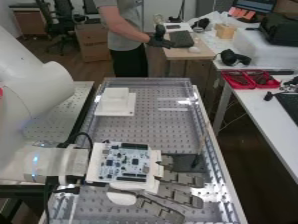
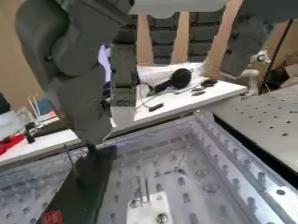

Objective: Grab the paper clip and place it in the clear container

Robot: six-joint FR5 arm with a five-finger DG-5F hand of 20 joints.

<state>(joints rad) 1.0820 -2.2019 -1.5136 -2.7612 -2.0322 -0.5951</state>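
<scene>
The hand [image 1: 181, 179] is over the near part of the bench, its fingers straight and spread, with nothing seen held. In the wrist view the hand [image 2: 78, 100] has its thumb hanging low and the other fingers extended. The thumb's tip appears just above a dark flat piece [image 2: 85, 187], from which a thin rod stands up; whether they touch I cannot tell. That dark piece [image 1: 181, 161] lies beside the fingers in the high view. I cannot make out a paper clip. A transparent raised edge [image 1: 203, 115] surrounds the perforated surface; whether it is the clear container is unclear.
A white block [image 2: 149, 209] with two upright metal pins sits on the perforated surface. Farther along the bench lies a white stepped plate [image 1: 116, 104]. Red trays [image 1: 249, 79] and a black headset [image 2: 174, 81] are on the white side table [image 1: 269, 112].
</scene>
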